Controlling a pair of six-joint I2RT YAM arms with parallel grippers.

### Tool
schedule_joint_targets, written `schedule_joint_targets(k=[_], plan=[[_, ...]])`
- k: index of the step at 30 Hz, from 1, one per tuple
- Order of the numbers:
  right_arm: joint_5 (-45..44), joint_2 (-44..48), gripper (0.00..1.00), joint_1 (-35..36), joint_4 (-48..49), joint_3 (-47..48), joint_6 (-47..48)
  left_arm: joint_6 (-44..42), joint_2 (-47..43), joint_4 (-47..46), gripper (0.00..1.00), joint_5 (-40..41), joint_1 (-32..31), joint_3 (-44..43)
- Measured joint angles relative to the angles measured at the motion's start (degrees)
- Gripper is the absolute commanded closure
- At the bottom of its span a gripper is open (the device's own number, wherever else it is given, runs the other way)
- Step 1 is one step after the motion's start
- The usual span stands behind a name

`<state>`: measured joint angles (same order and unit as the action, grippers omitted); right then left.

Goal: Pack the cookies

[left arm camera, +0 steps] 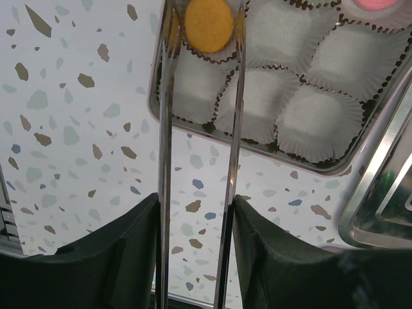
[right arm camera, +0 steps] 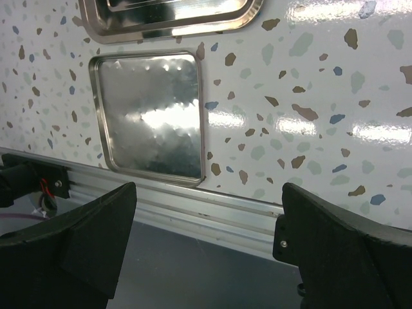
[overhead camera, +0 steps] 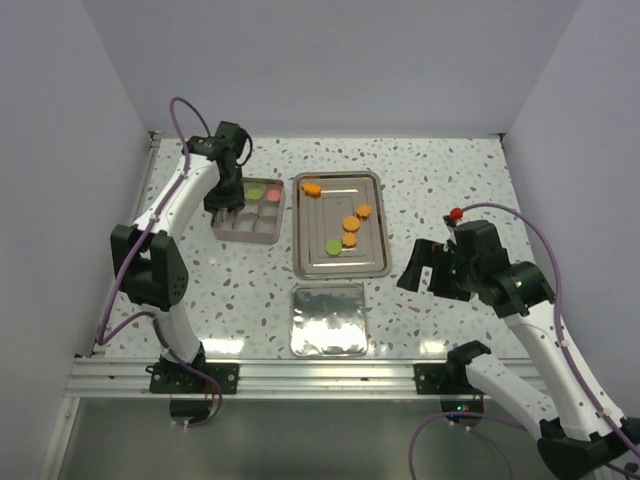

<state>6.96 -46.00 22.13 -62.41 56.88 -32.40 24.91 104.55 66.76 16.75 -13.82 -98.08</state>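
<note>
Left arm: reaches from its base at 7 o'clock up to about 10 o'clock, elbow bent, wrist pitched steeply down. Left claw (overhead camera: pixel 226 207) carries long thin metal tong blades (left arm camera: pixel 165 161); blades part-closed, nearly parallel, an orange cookie (left arm camera: pixel 208 24) at their tips.

Right arm: base at 5 o'clock, forearm angled inward, wrist pitched down, at about 3 o'clock. Right claw (overhead camera: pixel 422 270) points toward 9 o'clock, fingers (right arm camera: pixel 77 241) spread wide, nothing between them.

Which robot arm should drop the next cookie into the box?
Probably the left. Its gripper holds tongs with an orange cookie right above the box's paper cups. The right gripper hangs open and empty over the table's right side, far from the box.
</note>
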Motion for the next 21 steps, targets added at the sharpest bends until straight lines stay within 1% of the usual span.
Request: schedule_joint_targets(k=[1, 5, 13, 21], plan=[[0.0, 0.02, 0.01, 0.0, 0.0, 0.0, 0.04, 0.0, 0.0, -0.07, 0.46, 0.0, 0.0, 0.0], [0.0, 0.02, 0.02, 0.0, -0.11, -0.02, 0.07, -0.04, 0.0, -0.44, 0.41, -0.04, 0.0, 0.0], [-0.22, 0.04, 0.02, -0.02, -0.42, -0.02, 0.09, -0.02, 0.0, -0.42, 0.4, -0.09, 0.0, -0.5], [-0.39, 0.04, 0.02, 0.0, -1.01, -0.02, 0.09, -0.02, -0.07, 0.85, 0.39, -0.5, -0.24, -10.1]])
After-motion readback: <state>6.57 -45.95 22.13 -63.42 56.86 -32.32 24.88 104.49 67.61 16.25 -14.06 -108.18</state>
